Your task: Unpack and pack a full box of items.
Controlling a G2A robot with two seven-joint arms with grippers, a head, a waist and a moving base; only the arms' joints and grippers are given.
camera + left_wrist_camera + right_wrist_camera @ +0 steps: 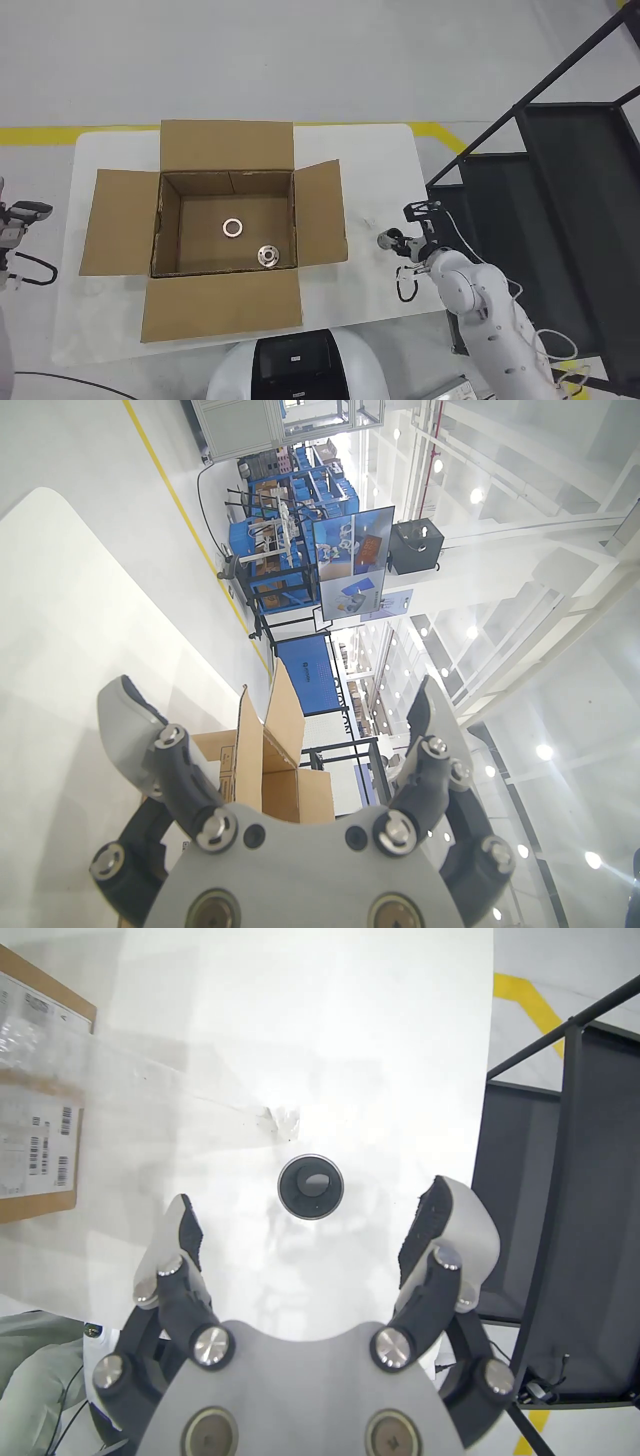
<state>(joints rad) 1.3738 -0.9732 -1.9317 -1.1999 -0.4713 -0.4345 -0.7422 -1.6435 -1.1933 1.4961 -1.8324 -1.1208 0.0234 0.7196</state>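
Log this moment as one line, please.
box open, two rings inside | dark round part on table | right end effector open near part | left end effector open, empty

white table [380, 160] | black metal rack [560, 190] just beside its right edge | yellow floor line [40, 134] along far side

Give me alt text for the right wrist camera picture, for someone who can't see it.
The open right gripper hangs over a white table, a small dark round part lying just ahead of it. A cardboard box flap trailing clear tape is on one side, a black metal rack on the other.
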